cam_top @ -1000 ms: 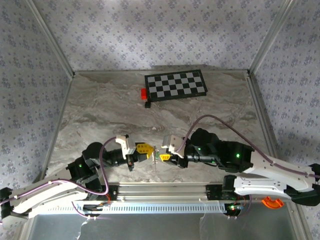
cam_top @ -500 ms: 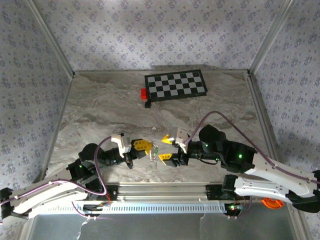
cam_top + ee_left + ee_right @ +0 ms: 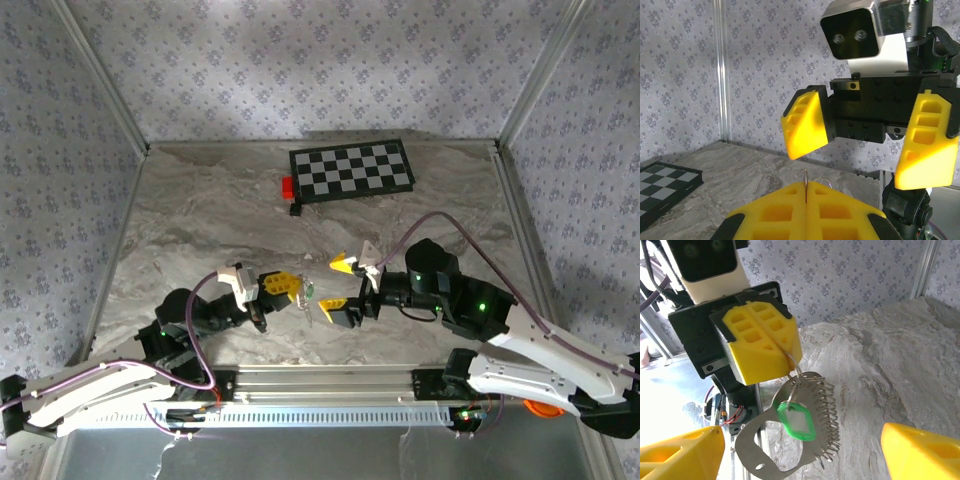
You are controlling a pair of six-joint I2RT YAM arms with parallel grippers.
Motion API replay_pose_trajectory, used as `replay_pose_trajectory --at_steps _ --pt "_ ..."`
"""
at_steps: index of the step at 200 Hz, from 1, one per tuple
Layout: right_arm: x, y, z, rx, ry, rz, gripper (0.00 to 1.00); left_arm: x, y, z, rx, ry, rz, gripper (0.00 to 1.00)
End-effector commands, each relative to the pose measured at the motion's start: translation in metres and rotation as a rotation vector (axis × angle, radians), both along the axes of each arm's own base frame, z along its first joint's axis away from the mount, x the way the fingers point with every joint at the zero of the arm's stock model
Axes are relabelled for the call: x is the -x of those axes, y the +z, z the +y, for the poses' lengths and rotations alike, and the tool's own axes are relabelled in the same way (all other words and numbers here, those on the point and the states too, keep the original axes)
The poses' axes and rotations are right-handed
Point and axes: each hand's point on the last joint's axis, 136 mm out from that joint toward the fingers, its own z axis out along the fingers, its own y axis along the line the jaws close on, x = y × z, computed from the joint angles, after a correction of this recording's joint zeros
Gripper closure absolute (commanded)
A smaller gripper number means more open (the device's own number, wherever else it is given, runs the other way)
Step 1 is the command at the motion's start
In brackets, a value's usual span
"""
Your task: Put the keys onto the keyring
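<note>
My left gripper [image 3: 293, 287] is shut on the keyring [image 3: 309, 292], a thin grey ring that it holds high above the marble. In the left wrist view the keyring [image 3: 805, 175] stands edge-on in the seam of my shut left gripper [image 3: 806, 189]. In the right wrist view the keyring [image 3: 796, 366] hangs from the left gripper [image 3: 785, 352], carrying a green tag [image 3: 798, 421] and a flat silvery metal plate with a large cut-out and wire coils along its edge. My right gripper [image 3: 338, 285] [image 3: 800, 455] stands wide open, facing the ring and touching nothing.
A checkerboard [image 3: 352, 170] lies at the back of the marble table, with a small red block [image 3: 287, 186] and a small black piece [image 3: 296, 209] at its left end. An aluminium rail [image 3: 320, 380] runs along the near edge. Patterned walls close three sides.
The right gripper has opened wide and risen a little. The left gripper has shifted slightly left and back, still shut on the keyring.
</note>
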Motion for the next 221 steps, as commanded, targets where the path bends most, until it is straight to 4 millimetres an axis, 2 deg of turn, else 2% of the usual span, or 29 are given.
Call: replay_pose_trajectory --at_steps 1,28,73,124,166,221 --pt "0.003 0.003 -0.001 -0.009 0.024 0.035 0.17 0.006 0.024 0.007 0.074 -0.007 -0.065 1.00" --pt "0.003 0.005 0.001 -0.019 0.047 0.028 0.18 0.011 0.026 0.006 0.074 -0.032 -0.076 1.00" --pt "0.015 0.017 0.006 -0.086 0.123 0.022 0.20 0.020 0.025 0.002 0.057 -0.088 -0.088 1.00" --pt "0.012 0.015 0.010 -0.086 0.121 0.030 0.23 0.028 0.029 0.000 0.069 -0.135 -0.089 1.00" --pt "0.010 0.015 0.012 -0.089 0.121 0.022 0.29 0.028 0.030 -0.002 0.071 -0.144 -0.085 1.00" --pt "0.016 0.009 0.018 -0.052 0.149 -0.015 0.41 0.027 0.029 -0.005 0.065 -0.148 -0.076 1.00"
